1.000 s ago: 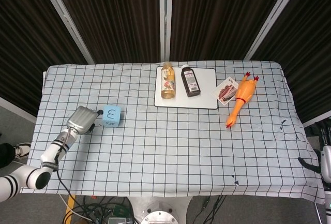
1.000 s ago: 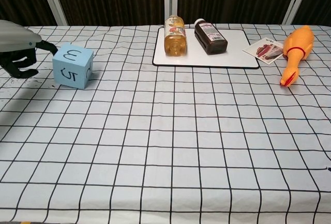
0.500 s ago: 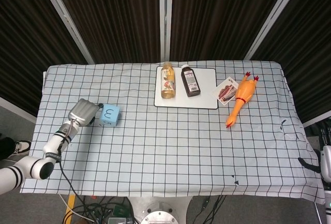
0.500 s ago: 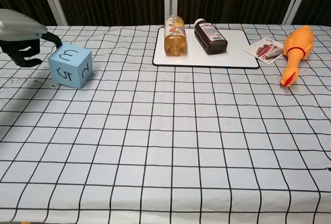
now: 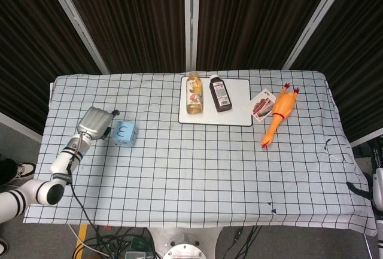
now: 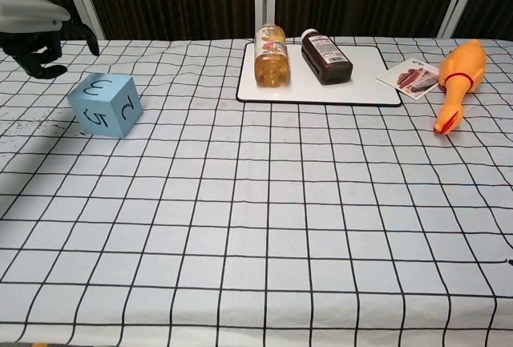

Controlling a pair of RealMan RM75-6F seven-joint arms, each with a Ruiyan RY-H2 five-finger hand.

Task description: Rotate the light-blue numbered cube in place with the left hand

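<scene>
1. Light-blue numbered cube (image 5: pixel 124 133) (image 6: pixel 105 105): a matte, pale-blue block with dark numerals printed on its faces, resting flat on the checked cloth near the table's left edge.
2. Visible faces: "3" on top; in the chest view, "5" on the face turned toward the camera's left and "2" on the face toward its right.
3. Pose: upright on one face, turned so that a vertical edge points toward the chest camera, its sides askew to the grid lines.
</scene>
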